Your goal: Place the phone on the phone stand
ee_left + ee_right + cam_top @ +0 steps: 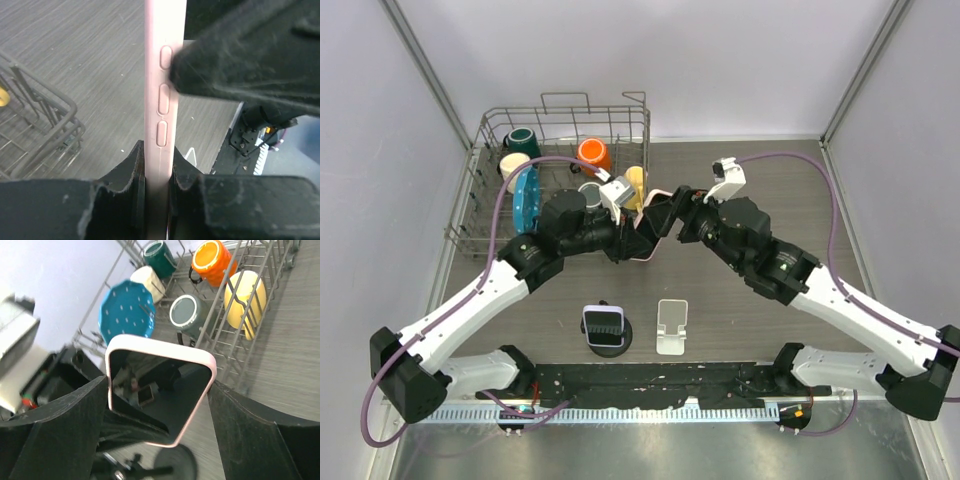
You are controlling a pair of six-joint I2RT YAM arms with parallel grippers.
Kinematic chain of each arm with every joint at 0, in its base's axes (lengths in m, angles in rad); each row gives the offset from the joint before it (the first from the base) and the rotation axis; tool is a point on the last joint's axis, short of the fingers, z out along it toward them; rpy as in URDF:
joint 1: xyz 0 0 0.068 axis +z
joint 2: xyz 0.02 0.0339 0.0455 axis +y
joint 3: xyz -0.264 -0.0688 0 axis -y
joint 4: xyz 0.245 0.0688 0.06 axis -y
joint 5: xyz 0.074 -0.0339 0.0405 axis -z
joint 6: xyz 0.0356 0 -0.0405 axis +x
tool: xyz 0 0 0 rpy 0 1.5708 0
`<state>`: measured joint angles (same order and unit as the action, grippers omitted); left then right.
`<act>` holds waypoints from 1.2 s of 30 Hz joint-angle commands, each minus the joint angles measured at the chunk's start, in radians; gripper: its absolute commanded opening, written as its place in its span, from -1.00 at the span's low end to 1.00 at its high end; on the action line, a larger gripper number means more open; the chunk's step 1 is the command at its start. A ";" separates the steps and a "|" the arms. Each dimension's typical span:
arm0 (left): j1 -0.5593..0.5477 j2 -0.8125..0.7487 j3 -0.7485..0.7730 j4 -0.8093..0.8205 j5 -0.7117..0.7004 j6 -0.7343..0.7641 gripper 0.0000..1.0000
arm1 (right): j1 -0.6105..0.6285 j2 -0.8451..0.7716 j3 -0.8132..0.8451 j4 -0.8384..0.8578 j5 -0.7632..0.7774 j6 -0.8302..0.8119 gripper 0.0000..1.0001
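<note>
Okay, both arms had met just off the front right corner of the dish rack [520,110], and the pink-cased phone [160,390] hung in the air between them, clear of the desk [750,180]. In my left wrist view the left pincer [159,170] was narrow and clamped on the phone, one finger flat on each face, with the button edge running straight up out of the jaws. The right pincer [158,385] stood wide, a finger on either side of the phone's screen. One of its fingers lay against the button edge, but I could not tell whether it was gripping or only touching.

The white phone stand [672,327] sat bare on the desk, well apart from the rack on the side toward the arm bases. Beside it, also well short of the rack, a black stand [610,345] carried a lilac phone [603,322].

Inside the rack I saw a teal plate [127,310] on edge, an orange mug [212,260], a yellow cup [245,297], a grey mug [185,312], a cream mug [145,277] and a dark green mug [160,252].
</note>
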<state>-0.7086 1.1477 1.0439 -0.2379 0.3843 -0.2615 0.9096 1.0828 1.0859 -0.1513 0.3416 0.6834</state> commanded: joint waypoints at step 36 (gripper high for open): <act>-0.057 -0.054 0.059 0.005 0.426 0.040 0.32 | -0.319 -0.132 0.224 -0.534 -1.100 -0.729 -0.99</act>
<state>-0.7681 1.1439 1.0401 -0.1558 0.9535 -0.2764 0.5880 0.9989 1.2743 -0.5827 -0.8608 0.0559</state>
